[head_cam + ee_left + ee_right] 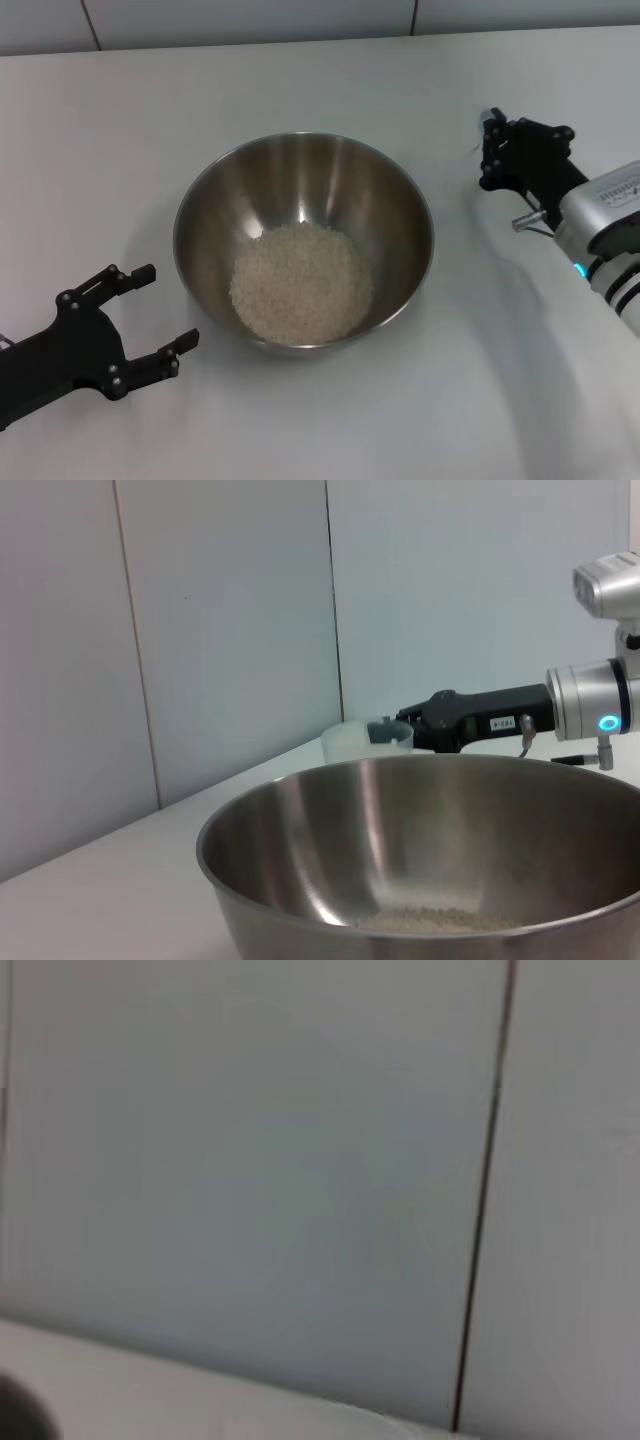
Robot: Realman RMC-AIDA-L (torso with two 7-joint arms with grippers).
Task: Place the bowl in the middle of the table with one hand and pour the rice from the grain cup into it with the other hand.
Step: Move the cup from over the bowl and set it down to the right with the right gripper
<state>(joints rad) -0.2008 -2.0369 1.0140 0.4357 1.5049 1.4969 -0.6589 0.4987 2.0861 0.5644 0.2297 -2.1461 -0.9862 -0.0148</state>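
Steel bowl [303,240] with rice [301,281], one grain cup [352,743] pinched by right gripper [489,150], left gripper [158,310] spread.

Bowl [303,240] blocks table [300,80] centre; free room all round.

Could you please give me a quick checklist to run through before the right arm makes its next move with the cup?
1. Rice is in the bowl: ok, a pale heap covers the bottom.
2. Bowl sits near the middle of the table: ok.
3. Left gripper is off the bowl: ok, open and beside it, not touching.
4. Grain cup is held by the right gripper: ok in the left wrist view, upright at the fingers.
5. Cup is empty: cannot tell, though no grains show through its wall.
6. Cup is set down on the table: cannot tell, the bowl rim hides its base.
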